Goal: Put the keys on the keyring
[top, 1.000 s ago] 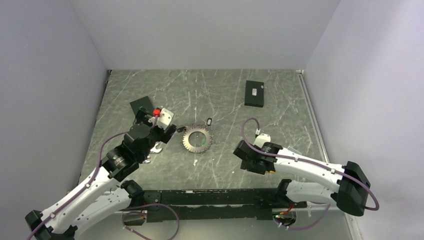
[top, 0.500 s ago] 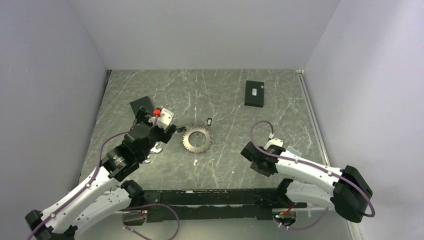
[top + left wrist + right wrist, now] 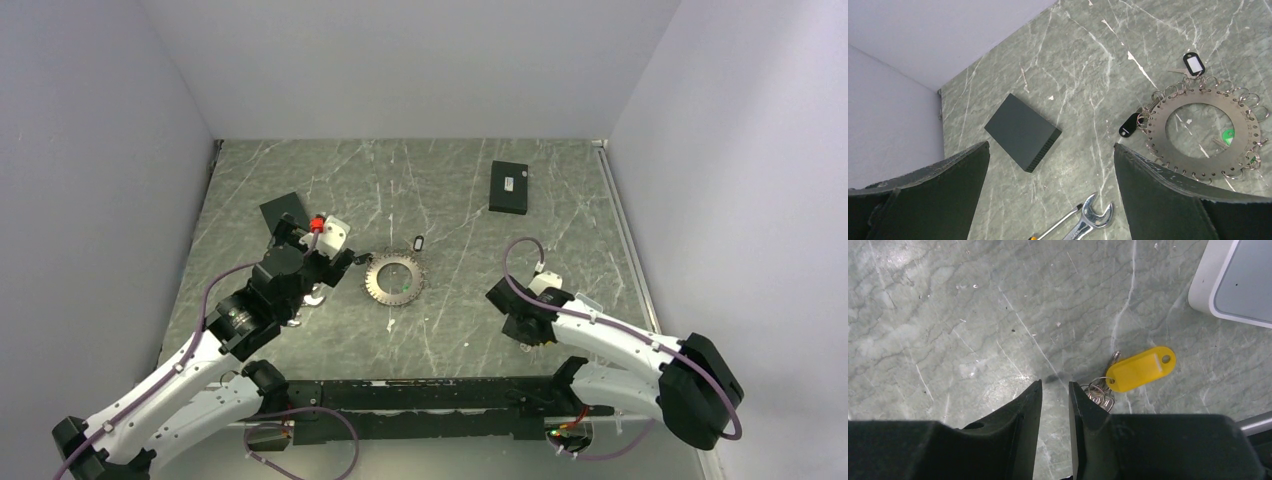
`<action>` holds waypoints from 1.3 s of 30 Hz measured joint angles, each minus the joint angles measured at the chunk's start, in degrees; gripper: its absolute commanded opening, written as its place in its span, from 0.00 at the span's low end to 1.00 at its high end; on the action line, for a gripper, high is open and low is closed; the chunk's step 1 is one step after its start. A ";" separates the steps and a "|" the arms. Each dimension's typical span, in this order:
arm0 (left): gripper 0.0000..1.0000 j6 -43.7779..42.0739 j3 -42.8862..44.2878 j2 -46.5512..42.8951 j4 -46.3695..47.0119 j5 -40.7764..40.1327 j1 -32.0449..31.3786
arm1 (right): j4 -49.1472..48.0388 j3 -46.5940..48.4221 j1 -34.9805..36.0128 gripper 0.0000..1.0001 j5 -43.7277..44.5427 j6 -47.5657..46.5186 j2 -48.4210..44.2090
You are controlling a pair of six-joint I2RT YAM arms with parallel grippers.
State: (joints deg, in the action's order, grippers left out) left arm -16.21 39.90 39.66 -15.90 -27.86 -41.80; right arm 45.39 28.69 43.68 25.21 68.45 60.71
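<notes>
Green marbled tabletop [image 3: 450, 190]: left of the keyring [image 3: 394, 279], the left gripper [image 3: 1050, 195] hovers as before, jaws spread wide and empty, wrench [image 3: 1087, 221] below it. Right of the keyring and well apart from it, the right gripper [image 3: 1054, 405] has pulled back toward its base over the past second, jaws nearly closed on nothing. Keys [image 3: 1100, 394] on a yellow tag [image 3: 1140, 369] lie just beside its right finger, still ungrasped; pickup likely comes next.

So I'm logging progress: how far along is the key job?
Early. Nothing looks added: the keyring lies untouched. The right gripper, nearly shut and empty, sits beside the keys with the yellow tag. The left gripper is open. Grasping and threading remain.
</notes>
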 measured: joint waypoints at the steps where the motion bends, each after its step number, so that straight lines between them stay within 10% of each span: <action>1: 0.99 0.00 0.00 -0.02 0.00 -0.02 0.00 | 0.04 0.00 0.00 0.36 -0.33 -0.04 0.02; 22: 0.99 -0.17 0.00 0.61 -0.02 -0.04 0.00 | 1.97 -0.87 0.00 0.38 -3.19 -0.02 -1.53; 33: 0.99 -0.17 0.00 0.68 -0.02 -0.04 0.00 | -1.11 -0.74 -0.11 0.02 -2.51 -2.43 0.33; 39: 0.99 -0.17 0.00 0.68 -0.02 -0.07 0.00 | -5.20 0.33 -0.11 0.00 -3.19 -4.63 3.56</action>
State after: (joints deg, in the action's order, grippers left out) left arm -16.38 39.90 40.34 -15.92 -27.92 -41.80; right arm 40.18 29.02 43.57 22.02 63.81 64.27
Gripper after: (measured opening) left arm 0.992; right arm 0.010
